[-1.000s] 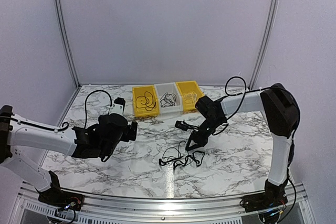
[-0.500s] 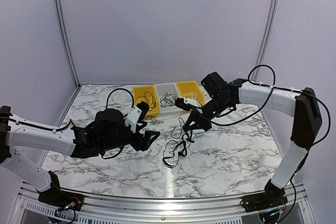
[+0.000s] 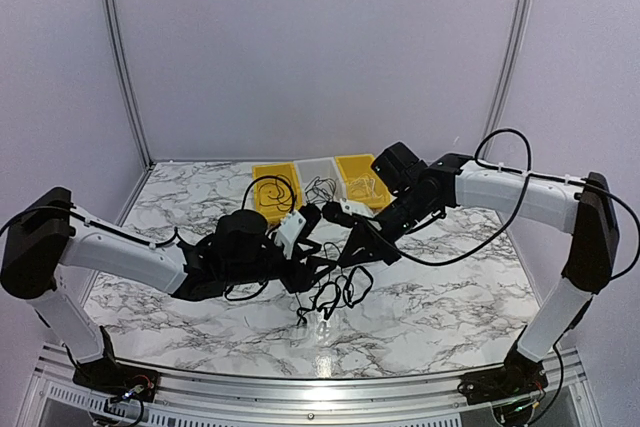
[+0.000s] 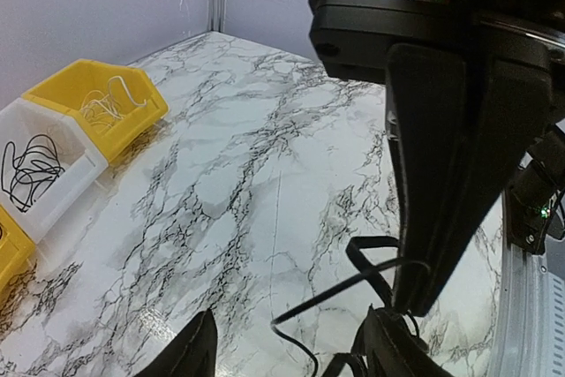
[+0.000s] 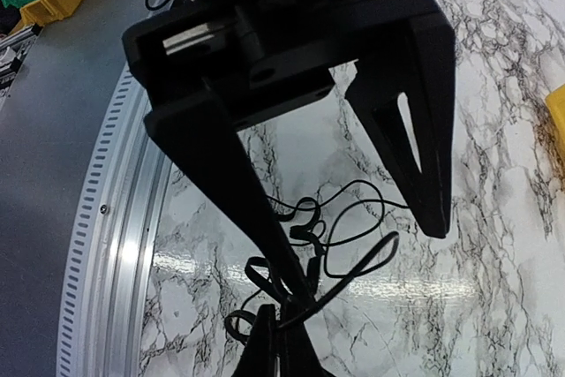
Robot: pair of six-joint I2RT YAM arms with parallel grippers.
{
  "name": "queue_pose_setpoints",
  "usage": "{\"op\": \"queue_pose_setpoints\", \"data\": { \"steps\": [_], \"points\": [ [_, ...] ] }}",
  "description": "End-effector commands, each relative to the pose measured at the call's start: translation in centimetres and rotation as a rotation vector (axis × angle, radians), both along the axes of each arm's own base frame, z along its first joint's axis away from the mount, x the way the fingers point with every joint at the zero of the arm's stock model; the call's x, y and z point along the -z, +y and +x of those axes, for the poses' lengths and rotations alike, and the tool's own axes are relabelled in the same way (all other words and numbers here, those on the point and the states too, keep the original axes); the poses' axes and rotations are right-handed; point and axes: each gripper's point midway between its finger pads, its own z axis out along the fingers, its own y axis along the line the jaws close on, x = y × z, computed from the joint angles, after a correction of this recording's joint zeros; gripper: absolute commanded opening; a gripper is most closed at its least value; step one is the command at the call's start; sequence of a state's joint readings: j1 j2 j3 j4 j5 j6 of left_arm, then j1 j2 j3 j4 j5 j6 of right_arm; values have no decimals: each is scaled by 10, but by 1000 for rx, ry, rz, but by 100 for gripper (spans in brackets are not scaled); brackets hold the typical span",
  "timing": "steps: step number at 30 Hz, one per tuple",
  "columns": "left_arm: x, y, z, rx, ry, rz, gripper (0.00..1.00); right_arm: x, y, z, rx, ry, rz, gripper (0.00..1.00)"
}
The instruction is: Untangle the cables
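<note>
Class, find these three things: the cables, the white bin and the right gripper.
cables (image 3: 333, 294), top view, middle of the loose tangle.
white bin (image 4: 71, 187), left wrist view, its outer side wall.
right gripper (image 5: 281, 328), right wrist view, between its shut fingertips.

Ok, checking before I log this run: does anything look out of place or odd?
Only the cables: a tangled clump hangs from the shut right gripper, its lower loops on the marble table. Nothing looks spilled or damaged.
</note>
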State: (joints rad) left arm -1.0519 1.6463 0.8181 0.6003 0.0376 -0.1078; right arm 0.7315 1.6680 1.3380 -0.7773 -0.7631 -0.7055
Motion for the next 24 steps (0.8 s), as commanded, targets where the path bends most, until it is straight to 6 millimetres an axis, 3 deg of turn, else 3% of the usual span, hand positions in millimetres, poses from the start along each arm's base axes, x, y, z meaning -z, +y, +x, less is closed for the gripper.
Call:
{"op": "queue_pose_setpoints", "data": {
  "steps": [1, 4, 7, 8, 11, 15, 16, 24],
  "points": [
    [-23, -13, 14, -38, -81, -98, 58, -5, -3, -14, -43, 30, 26, 0],
    [-28, -17, 23, -68, -105, -122, 48, -2, -4, -15, -47, 30, 21, 0],
    [-35, -17, 29, -101, -118, -139, 30, 6, -6, -12, -36, 25, 9, 0],
    [-38, -15, 31, -116, -122, -145, 19, 10, -7, -10, -30, 28, 8, 1],
    [-48, -3, 36, -178, -128, -166, 1, 26, -13, 2, 24, 58, 6, 14],
    [-57, 19, 35, -247, -99, -213, 0, 50, -16, 21, 114, 95, 11, 39],
    [-60, 23, 33, -259, -89, -229, 0, 57, -17, 22, 120, 102, -1, 42],
    [-85, 52, 18, -293, -93, -302, 0, 86, -6, 30, 161, 186, -39, 45]
  ]
}}
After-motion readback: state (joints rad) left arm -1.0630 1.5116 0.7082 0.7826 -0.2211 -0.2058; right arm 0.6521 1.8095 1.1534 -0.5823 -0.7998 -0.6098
